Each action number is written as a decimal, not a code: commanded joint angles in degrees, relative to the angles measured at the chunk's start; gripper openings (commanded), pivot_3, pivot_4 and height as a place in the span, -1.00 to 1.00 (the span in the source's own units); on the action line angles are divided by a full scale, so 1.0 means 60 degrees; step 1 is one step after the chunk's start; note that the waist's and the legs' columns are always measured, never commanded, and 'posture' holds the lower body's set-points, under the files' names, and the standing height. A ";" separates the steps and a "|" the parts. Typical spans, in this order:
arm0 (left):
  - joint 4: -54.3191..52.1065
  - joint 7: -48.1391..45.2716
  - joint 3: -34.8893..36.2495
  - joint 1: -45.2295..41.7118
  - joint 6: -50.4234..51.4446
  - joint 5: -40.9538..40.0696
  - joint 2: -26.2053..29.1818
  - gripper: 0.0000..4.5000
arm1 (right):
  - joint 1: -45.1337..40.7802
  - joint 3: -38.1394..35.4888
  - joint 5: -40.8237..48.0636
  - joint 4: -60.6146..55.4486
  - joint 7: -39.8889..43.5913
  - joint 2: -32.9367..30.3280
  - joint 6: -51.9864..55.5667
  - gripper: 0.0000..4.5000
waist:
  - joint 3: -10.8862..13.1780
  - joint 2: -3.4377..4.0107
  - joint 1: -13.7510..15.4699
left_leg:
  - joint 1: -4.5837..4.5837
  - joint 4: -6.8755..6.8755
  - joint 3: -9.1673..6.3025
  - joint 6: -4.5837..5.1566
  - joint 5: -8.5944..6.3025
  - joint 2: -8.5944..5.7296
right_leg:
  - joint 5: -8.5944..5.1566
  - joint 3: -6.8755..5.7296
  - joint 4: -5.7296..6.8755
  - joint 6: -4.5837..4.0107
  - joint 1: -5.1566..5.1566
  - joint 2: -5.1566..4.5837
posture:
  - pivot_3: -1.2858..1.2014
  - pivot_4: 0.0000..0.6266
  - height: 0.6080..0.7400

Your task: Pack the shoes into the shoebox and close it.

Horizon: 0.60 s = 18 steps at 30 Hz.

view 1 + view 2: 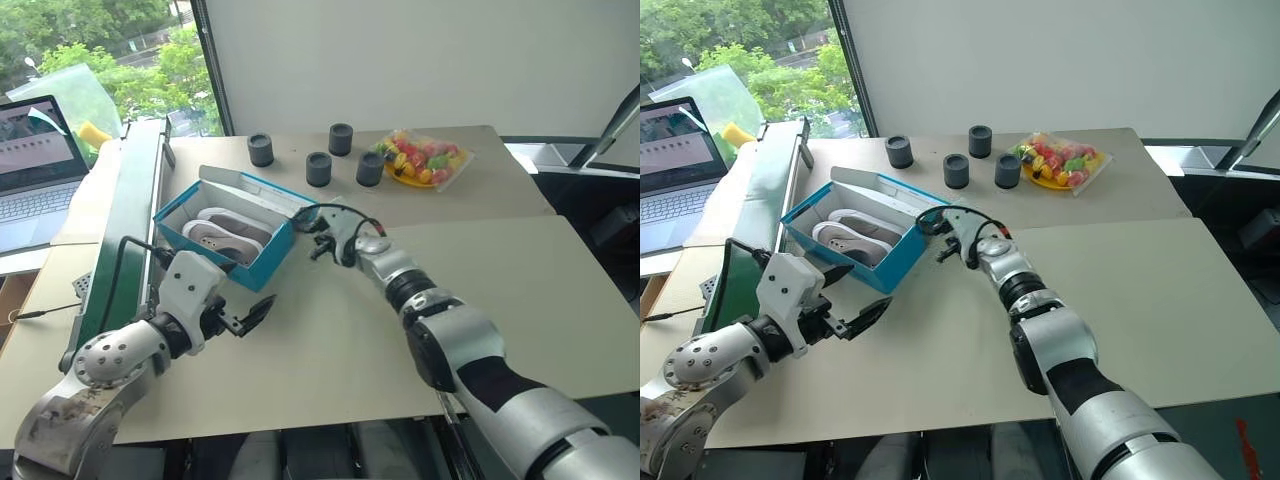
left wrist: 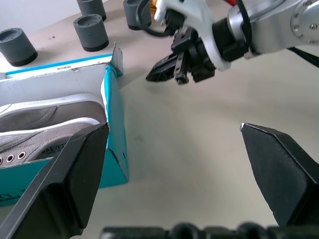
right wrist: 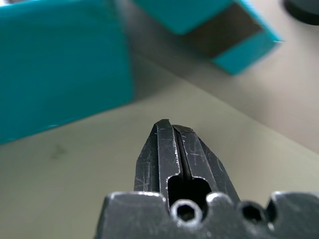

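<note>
Right gripper (image 1: 322,246), fingers pressed together, sits beside the shoebox (image 1: 262,262); pushing may slide it across the surface (image 1: 330,340) instead of closing the lid (image 1: 255,190).

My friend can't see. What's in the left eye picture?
A teal shoebox sits open on a table with grey shoes inside. The right gripper, fingers shut, is beside the box; the left gripper waits open in front of it.
</note>
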 commanded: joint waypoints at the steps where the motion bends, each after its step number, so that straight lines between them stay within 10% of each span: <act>1: -0.0505 0.0076 0.0443 0.0079 0.0133 -0.0171 0.0106 1.00 | -0.0653 -0.0039 -0.0258 0.0048 -0.0215 0.0372 -0.0488 -0.97 | 0.0000 0.0001 0.0013 | -0.0003 0.0001 -0.0003 0.0000 0.0000 0.0000 | 0.0000 -0.0001 0.0000 0.0000 -0.0002 0.0000 | 0.03 -0.52 0.83; 18: -0.1057 0.0424 0.1302 0.0452 0.0756 -0.0672 0.0098 1.00 | -0.0763 -0.0553 0.0432 -0.0303 0.1845 0.3090 -0.0415 -0.97 | 0.0002 0.0004 -0.0019 | 0.0006 0.0001 -0.0060 -0.0003 -0.0001 0.0000 | 0.0000 -0.0010 0.0001 -0.0001 0.0002 0.0002 | 0.03 -0.52 0.83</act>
